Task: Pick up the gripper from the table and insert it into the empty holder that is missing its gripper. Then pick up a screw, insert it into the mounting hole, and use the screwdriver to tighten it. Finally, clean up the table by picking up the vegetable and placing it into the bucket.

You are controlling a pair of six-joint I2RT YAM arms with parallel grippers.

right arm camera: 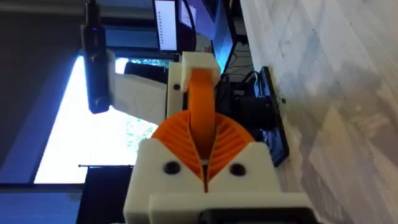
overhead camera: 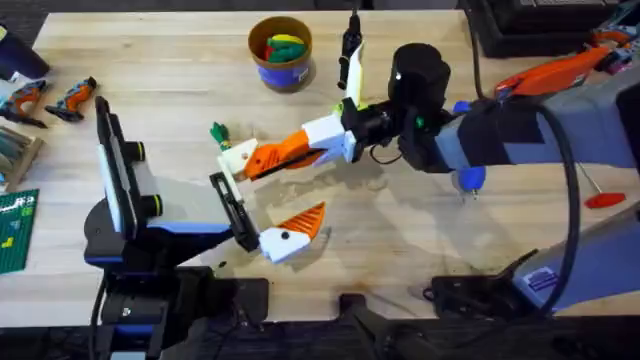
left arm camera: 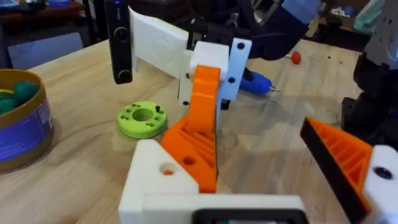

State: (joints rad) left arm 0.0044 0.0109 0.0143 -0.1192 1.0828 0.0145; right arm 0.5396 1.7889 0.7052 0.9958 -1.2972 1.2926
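Left gripper (overhead camera: 268, 197) is spread wide and has hold of nothing; you're using it as the fixture, so the wide gap is there to give the other arm room to come in between its fingers; its far finger is the holder (left arm camera: 152, 186), bare white mount; the near finger, well apart from the holder, already wears its orange tip (left arm camera: 339, 155); lime-green disc (left arm camera: 143, 118) sits on the table just beyond the holder, clear of the work.

The gripper (left arm camera: 193, 146) lies against the holder's inner face, wedge touching the white mount; I can't tell if it's fully seated or just resting on it; the mount hole next to it looks unfilled, so my read is you're mid-insertion, with screw, tightening and cleanup all left to do.

Right gripper (overhead camera: 265, 160) reaches in from the right of the holder, pads (right arm camera: 177, 140) clamped together on the gripper's edge; it's pinched edge-on so the wedge can slide straight along the mount; keep the push in line with the holder, a skewed shove could cock the piece or flex the left finger.

The bucket (overhead camera: 282, 68) stands well beyond the holder at the far side of the table, toy foods inside; the screwdriver (left arm camera: 258, 82) lies well right of the holder, under the right arm, within that arm's reach for the tightening step.
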